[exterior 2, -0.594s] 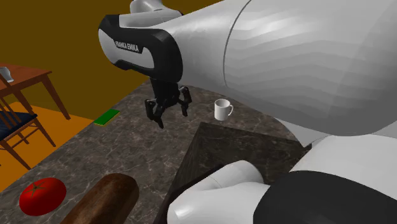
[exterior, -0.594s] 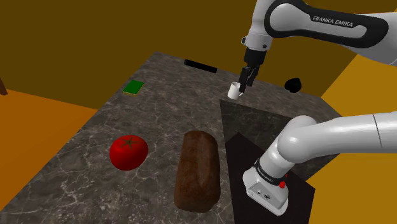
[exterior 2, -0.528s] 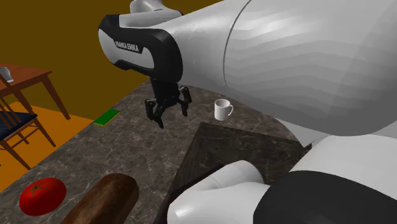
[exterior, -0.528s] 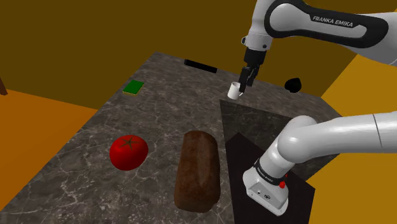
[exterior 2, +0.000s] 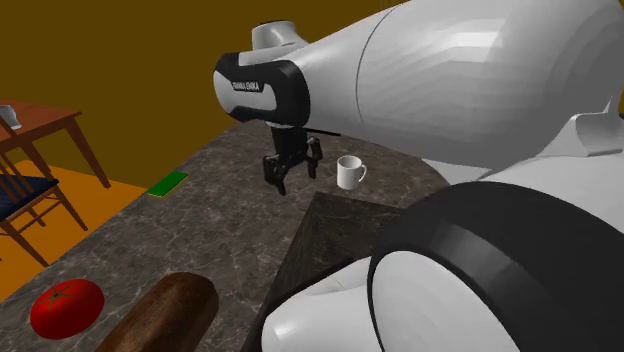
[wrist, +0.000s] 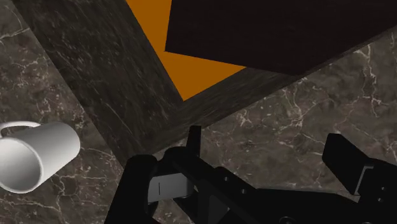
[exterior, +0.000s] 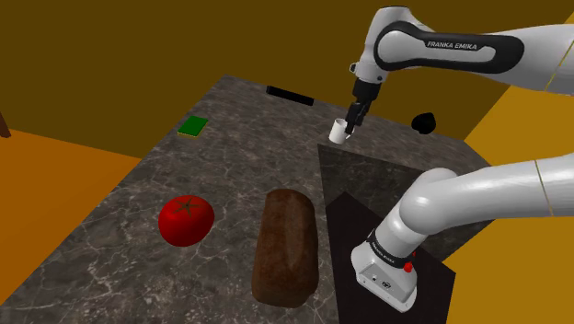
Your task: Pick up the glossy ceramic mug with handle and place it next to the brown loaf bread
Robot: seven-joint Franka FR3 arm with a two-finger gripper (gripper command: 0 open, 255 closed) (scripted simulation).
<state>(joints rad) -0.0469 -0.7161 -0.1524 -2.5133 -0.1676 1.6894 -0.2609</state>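
Dark marbled countertop (exterior: 129, 239) set against plain brown wall (exterior: 110, 46), with orange floor (exterior: 55, 175) around it. Toward far end of counter, just beyond far edge of marbled stand box (exterior: 368, 175): small white glossy mug with loop handle (exterior: 340, 132), upright, mouth up, resting on counter. Handle turned toward second exterior view's right. Over stand: white Franka arm (exterior: 460, 51) with all-black two-finger gripper (exterior 2: 295, 178) pointing down, hanging above counter just beside mug, on second exterior view's left of it. Pincer apart, nothing between its tips, no contact with mug. From wrist view, mug off to one side of fingers (wrist: 194, 137), outside gap, with marbled counter beneath. At near end of counter: long brown loaf of bread (exterior: 286, 247), lying just beside stand's black base plate (exterior: 345, 221), well apart from mug. On shoulder view's left of loaf, near it: round red tomato with green stalk (exterior: 186, 220). Near counter's edge on shoulder view's left: flat green rectangular item (exterior: 193, 126). At far edge: flat black bar (exterior: 291, 94). Near far corner on shoulder view's right: small black lumpy object (exterior: 423, 121). Beyond counter, at second exterior view's left: brown wooden table (exterior 2: 40, 118) and wooden chair with dark blue seat (exterior 2: 20, 190) on orange floor.
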